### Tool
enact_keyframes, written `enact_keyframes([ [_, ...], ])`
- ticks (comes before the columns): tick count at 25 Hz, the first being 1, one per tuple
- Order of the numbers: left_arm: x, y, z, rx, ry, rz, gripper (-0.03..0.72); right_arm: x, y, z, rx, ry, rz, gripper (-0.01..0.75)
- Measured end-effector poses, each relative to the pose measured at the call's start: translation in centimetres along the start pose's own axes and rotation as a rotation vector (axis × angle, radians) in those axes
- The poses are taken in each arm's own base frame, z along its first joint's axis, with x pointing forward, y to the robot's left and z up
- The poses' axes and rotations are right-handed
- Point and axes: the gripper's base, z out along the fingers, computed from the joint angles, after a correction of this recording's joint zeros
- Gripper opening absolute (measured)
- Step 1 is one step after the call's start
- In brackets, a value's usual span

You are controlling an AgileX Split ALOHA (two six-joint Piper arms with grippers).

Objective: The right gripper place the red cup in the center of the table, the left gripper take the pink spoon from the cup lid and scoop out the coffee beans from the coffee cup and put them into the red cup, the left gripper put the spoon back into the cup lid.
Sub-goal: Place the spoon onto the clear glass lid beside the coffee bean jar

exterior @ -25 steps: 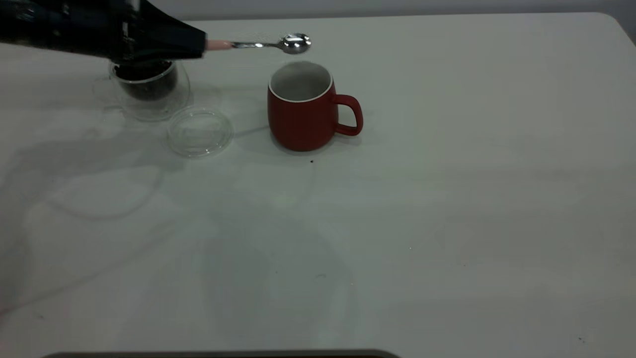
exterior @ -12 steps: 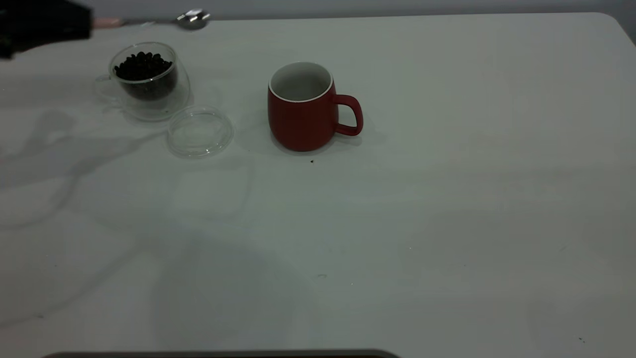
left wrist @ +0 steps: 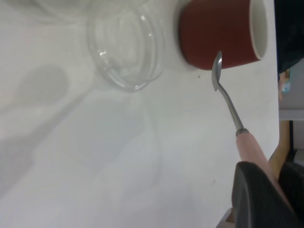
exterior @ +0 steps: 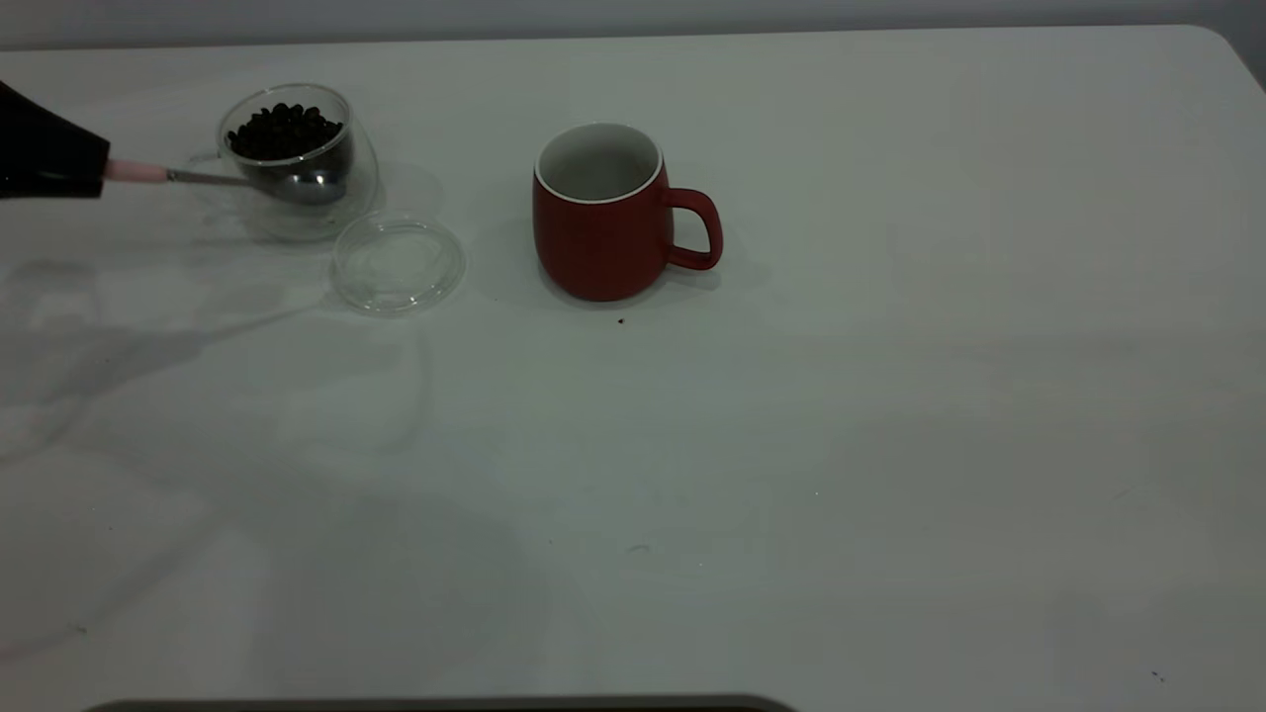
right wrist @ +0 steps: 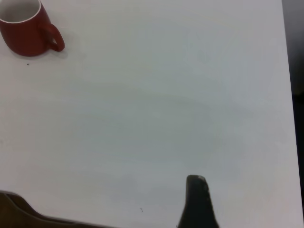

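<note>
My left gripper is at the table's far left edge, shut on the pale pink handle of the pink spoon. The spoon's metal bowl overlaps the near side of the coffee cup, a clear glass cup heaped with coffee beans. The cup lid lies empty just in front and to the right of that cup. The red cup stands upright near the table's middle, handle to the right. The left wrist view shows the spoon, the lid and the red cup. My right gripper hangs far from the red cup.
The white table carries a few tiny dark specks, one just in front of the red cup. The table's right edge shows in the right wrist view.
The left gripper carried the spoon from above the red cup back to the far left, then down, so its bowl now hangs in the air, clear of the coffee cup. The cups and lid stayed put.
</note>
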Motion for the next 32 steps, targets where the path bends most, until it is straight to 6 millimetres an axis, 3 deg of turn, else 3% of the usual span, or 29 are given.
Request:
enact_keyframes([
  [15, 1.1, 4.5, 3.2, 0.01, -0.085, -0.096, 0.124, 0.0, 0.0, 0.0, 0.0, 0.0, 0.0, 0.59],
  [23, 1.3, 5.2, 6.2, 0.002, -0.093, -0.107, 0.124, 0.0, 0.0, 0.0, 0.0, 0.0, 0.0, 0.59],
  [32, 0.9, 4.8, 8.3, -0.026, -0.098, -0.094, 0.124, 0.0, 0.0, 0.0, 0.0, 0.0, 0.0, 0.59],
])
